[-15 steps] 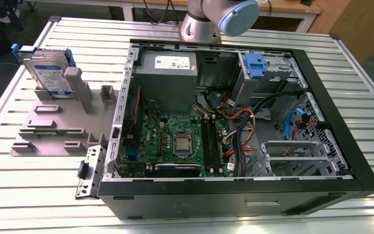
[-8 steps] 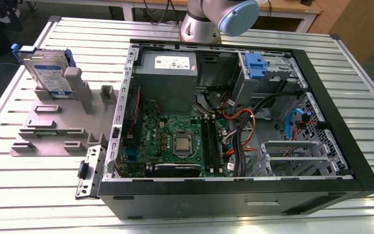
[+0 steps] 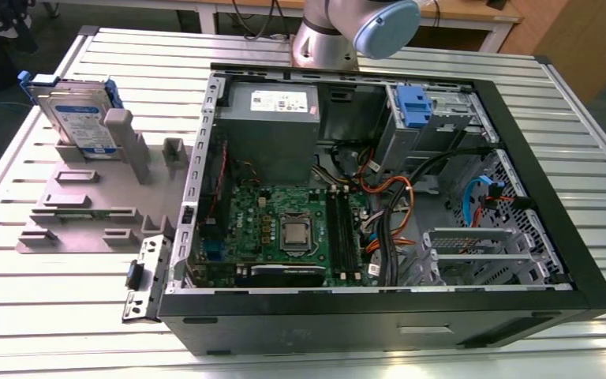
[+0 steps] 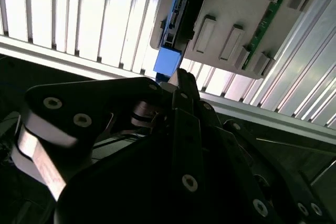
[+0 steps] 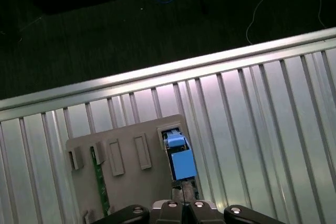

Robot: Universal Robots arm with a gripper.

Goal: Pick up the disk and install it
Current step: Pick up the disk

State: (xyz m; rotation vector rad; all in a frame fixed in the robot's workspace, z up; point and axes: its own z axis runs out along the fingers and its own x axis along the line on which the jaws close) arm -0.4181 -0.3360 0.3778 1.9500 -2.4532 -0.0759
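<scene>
The disk (image 3: pixel 80 118) stands on edge in the grey holder (image 3: pixel 82 205) at the exterior view's left, and the print on its white-and-blue label is too small to read. In both wrist views the gripper (image 4: pixel 180 74) (image 5: pixel 184 192) points at its blue rail end with claws pressed together, holding nothing. Bare slatted table (image 3: pixel 29 316) surrounds the holder, and the open case (image 3: pixel 587 276) lies just beside it.

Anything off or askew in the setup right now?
Nothing stands out. The disk stands on edge in its slot on the grey fixture, beside the open computer case. The cables inside the case are loose but contained. The pincer hangs close to the disk.
</scene>
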